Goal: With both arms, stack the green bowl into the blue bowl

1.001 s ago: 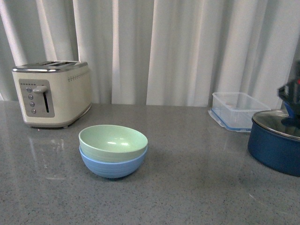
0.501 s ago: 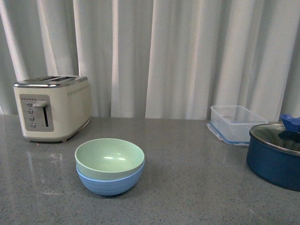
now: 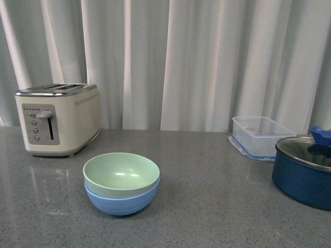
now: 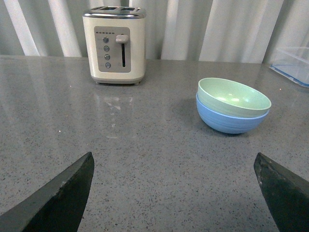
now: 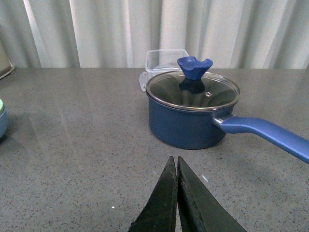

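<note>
A grey speckled counter point(image 3: 217, 206) stands in front of pale pleated curtains point(image 3: 196, 62). Near the middle of it, slightly to the left, the green bowl point(image 3: 121, 174) sits nested inside the blue bowl point(image 3: 122, 202) — only the blue bowl's lower wall and a thin line of rim show beneath it. Both stand upright, open side up, with nothing inside the green one.

Behind them to the left is a cream toaster point(image 3: 58, 120) with a metal top, its lever and buttons facing forward. On the right side of the counter sits a clear plastic box point(image 3: 261, 135), and just in front of that a dark blue pot point(image 3: 302, 175) with a glass lid and a blue knob (the front view cuts it off at the edge).

No arm appears in the front view. In the left wrist view, the left pincer point(image 4: 176, 193) is spread wide, its two dark fingertips at opposite corners of the picture, well apart from the stacked bowls and holding nothing. In the right wrist view, the right pincer point(image 5: 176, 191) has its fingertips pressed together, empty, above bare counter — the pot, with its long blue handle point(image 5: 265, 133), lies a little beyond it.
</note>
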